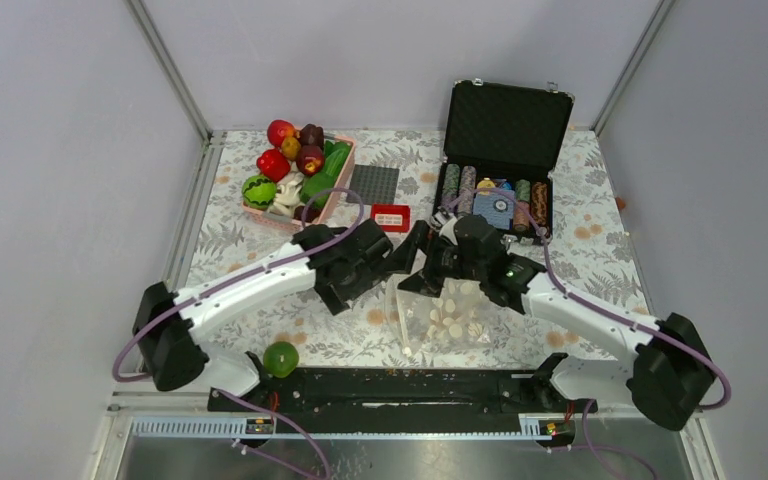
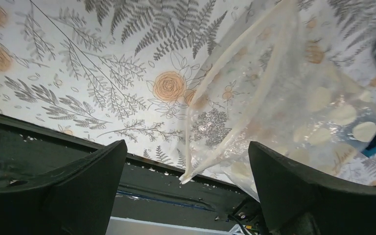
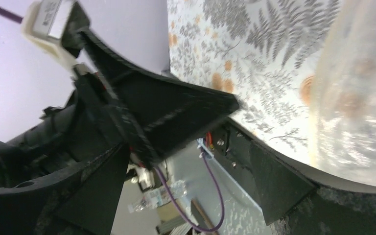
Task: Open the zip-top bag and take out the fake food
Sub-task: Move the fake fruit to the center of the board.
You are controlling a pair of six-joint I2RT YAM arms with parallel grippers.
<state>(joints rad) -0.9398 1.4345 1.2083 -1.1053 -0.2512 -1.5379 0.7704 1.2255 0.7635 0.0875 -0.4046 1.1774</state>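
Observation:
The zip-top bag (image 1: 447, 318), clear with cream dots, stands on the floral table near the front edge. In the left wrist view the bag (image 2: 284, 98) stands up from the table, and its lower corner reaches between my left fingers without being pinched. My left gripper (image 1: 363, 291) (image 2: 186, 191) is open just left of the bag's top. My right gripper (image 1: 430, 282) (image 3: 191, 196) is open over the bag's top edge, with the bag (image 3: 357, 98) beside its right finger. Fake food (image 1: 295, 160) fills the pink basket. One green fruit (image 1: 280, 358) lies by the left arm's base.
The pink basket (image 1: 332, 200) stands at the back left. An open black poker-chip case (image 1: 505, 125) is at the back right. A grey studded plate (image 1: 373, 185) and a red card (image 1: 390, 216) lie between them. A black rail (image 1: 390, 385) runs along the near edge.

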